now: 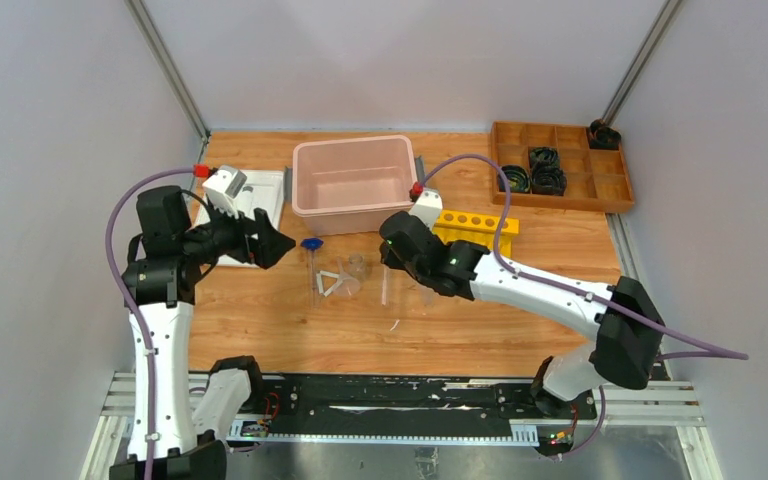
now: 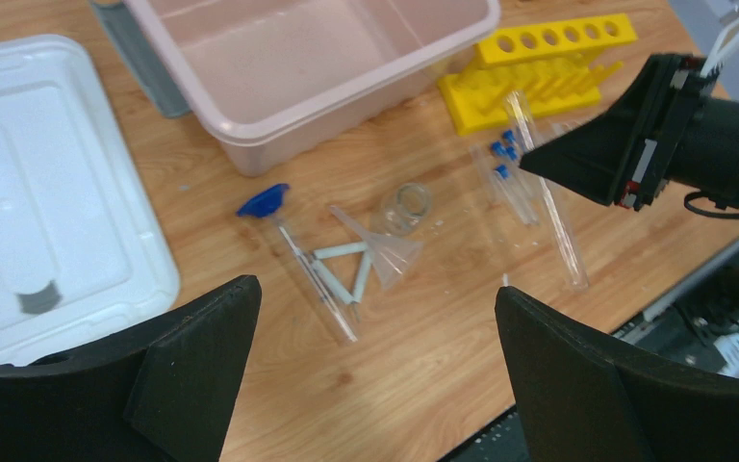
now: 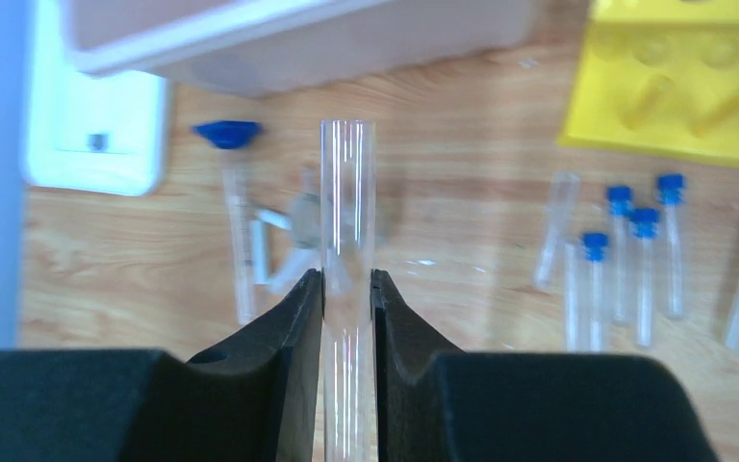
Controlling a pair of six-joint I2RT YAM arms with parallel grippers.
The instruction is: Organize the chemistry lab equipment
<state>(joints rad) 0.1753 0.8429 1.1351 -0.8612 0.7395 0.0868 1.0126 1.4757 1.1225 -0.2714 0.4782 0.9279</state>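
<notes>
The right hand (image 3: pixel 346 279) is clenched on a long clear tube (image 3: pixel 346 183), which runs between its fingers and juts out past their tips; ahead of that hand, to the right in its own view, small tubes with blue caps (image 3: pixel 632 260) lie flat on the worktop (image 3: pixel 462 250), with the yellow rack (image 3: pixel 683 96) beyond them; the left hand (image 2: pixel 375 356) is released, fingers spread wide, grasping nothing; ahead of and below it sit the funnel (image 2: pixel 392 255) and the beaker (image 2: pixel 406 205), just beside each other; the pink tub (image 2: pixel 346 106) stands farther ahead.
</notes>
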